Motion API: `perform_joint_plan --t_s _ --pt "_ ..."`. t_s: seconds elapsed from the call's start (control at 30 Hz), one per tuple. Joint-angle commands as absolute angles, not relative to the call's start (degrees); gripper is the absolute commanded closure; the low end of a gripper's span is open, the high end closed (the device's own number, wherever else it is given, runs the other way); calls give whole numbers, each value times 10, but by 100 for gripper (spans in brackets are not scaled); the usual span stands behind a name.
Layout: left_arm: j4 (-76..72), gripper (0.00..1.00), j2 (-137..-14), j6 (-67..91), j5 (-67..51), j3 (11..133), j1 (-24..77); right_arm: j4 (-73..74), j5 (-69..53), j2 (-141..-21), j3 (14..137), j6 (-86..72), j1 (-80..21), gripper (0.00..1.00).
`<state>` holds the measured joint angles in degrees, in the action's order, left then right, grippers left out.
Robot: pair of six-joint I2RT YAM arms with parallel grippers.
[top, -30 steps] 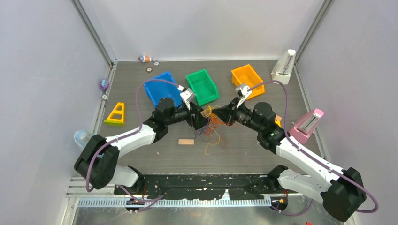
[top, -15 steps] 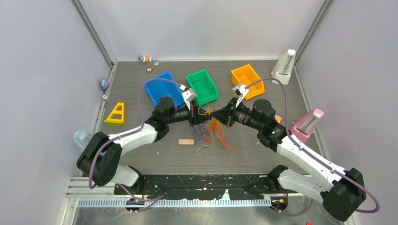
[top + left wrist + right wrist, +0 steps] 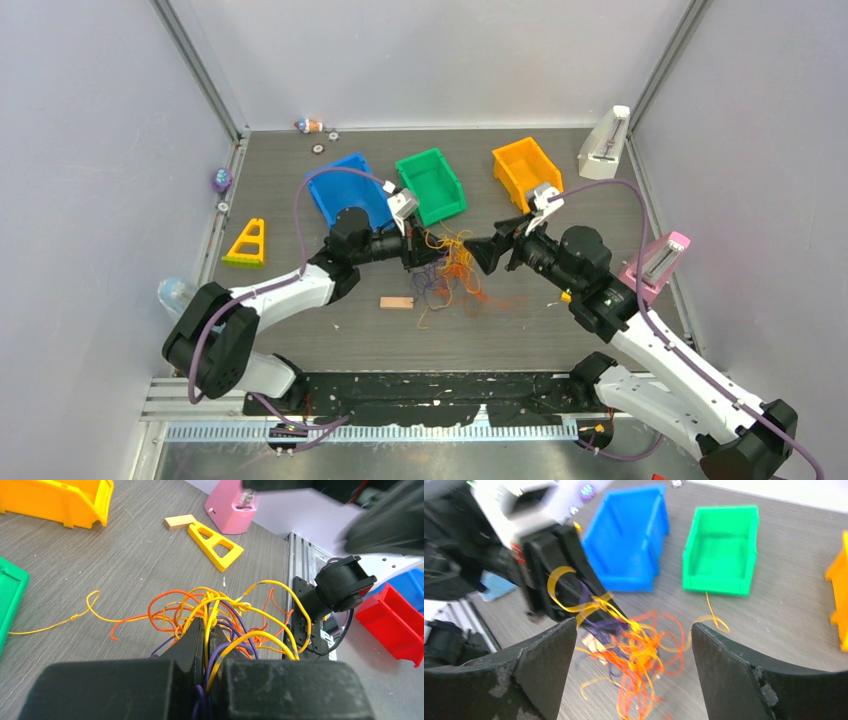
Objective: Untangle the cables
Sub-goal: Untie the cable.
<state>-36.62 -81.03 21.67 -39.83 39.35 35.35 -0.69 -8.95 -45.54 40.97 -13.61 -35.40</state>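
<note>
The cables (image 3: 455, 270) are a loose tangle of orange, yellow and purple strands in the middle of the table. My left gripper (image 3: 424, 256) is shut on yellow and purple strands at the tangle's left side. In the left wrist view the strands run between the closed fingers (image 3: 192, 640) and the cables (image 3: 220, 605) fan out beyond them. My right gripper (image 3: 480, 252) stands open just right of the tangle, holding nothing. In the right wrist view the cables (image 3: 641, 650), blurred, lie beyond and between the wide-apart fingers of the right gripper (image 3: 634, 626).
A blue bin (image 3: 345, 190), a green bin (image 3: 432, 185) and an orange bin (image 3: 527, 170) stand behind the tangle. A small wooden block (image 3: 396, 302) lies just left of it. A yellow triangular frame (image 3: 247, 243) sits far left; pink (image 3: 655, 262) and white (image 3: 605, 143) stands are at the right.
My right gripper has opened, let go of the cables and drawn back to the right. The tangle has sagged toward the table, held only by my left gripper.
</note>
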Motion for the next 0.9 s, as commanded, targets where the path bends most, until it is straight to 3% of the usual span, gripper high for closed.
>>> perform_joint_plan --t_s 0.0,0.13,0.3,0.37,0.43,0.47,0.5,0.53,0.57,0.77,0.87 --pt "-435 100 -782 226 -421 382 352 -4 -24 -428 334 -116 -351 13" --pt "-450 100 -781 235 -428 378 350 -54 -93 -425 283 -119 -349 20" --pt "-470 100 -784 246 -444 377 350 -126 -215 -485 261 -138 -349 21" --pt "-473 100 -785 248 -448 377 350 -143 -234 -517 264 -144 -349 31" --pt "-472 100 -784 246 -446 376 350 -160 -247 -544 270 -150 -349 47" --pt "-467 100 -784 245 -442 376 349 -164 -246 -555 272 -150 -349 65" --pt "-453 100 -781 239 -427 377 349 -161 -238 -558 274 -151 -349 75" --pt "-425 100 -775 230 -402 380 347 -139 -189 -553 279 -152 -349 90" --pt "-388 100 -768 219 -362 384 345 -125 -149 -547 280 -156 -349 92" --pt "-289 100 -710 242 -109 338 290 35 322 -392 256 -219 -342 95" --pt "-236 100 -686 264 -34 327 263 80 452 -327 239 -266 -338 95"
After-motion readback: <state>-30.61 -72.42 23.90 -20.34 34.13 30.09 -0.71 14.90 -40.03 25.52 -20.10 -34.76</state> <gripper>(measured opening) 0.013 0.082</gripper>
